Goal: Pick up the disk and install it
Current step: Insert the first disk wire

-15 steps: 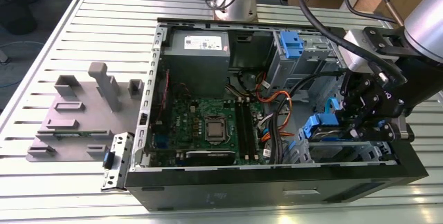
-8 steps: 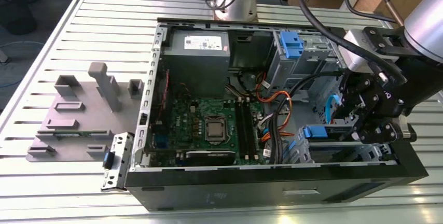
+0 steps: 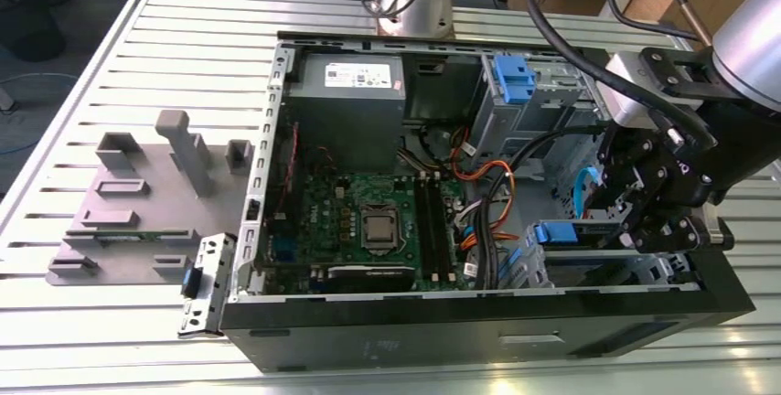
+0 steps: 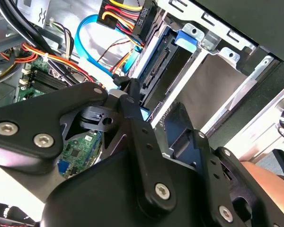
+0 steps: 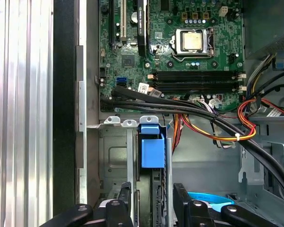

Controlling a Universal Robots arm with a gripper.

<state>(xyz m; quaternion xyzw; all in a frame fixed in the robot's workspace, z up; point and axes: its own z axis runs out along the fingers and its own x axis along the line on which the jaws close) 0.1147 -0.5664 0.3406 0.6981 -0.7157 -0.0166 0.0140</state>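
Note:
The disk [image 5: 151, 149] stands on edge in the metal drive bay [image 5: 111, 161] at the front corner of the open computer case [image 3: 488, 322]. Its blue end tab [image 3: 555, 232] points toward the motherboard. My gripper [image 5: 154, 203] straddles the disk from above, with one black finger [image 5: 125, 198] standing off each side, open around it. In the second wrist view the disk's connector edge [image 4: 156, 71] and blue tab [image 4: 187, 40] show just past a fingertip [image 4: 131, 92]. In the exterior view the gripper's black body [image 3: 647, 203] hangs over the bay, at that view's right.
Black, orange and yellow cables [image 5: 213, 120] run close beside the bay, and a light blue cable [image 5: 210, 198] lies by one finger. The green motherboard [image 3: 366, 221] fills the case floor. A grey metal box [image 3: 347, 80] and a blue latch [image 3: 513, 75] sit at the back. A grey fixture [image 3: 134, 203] lies outside.

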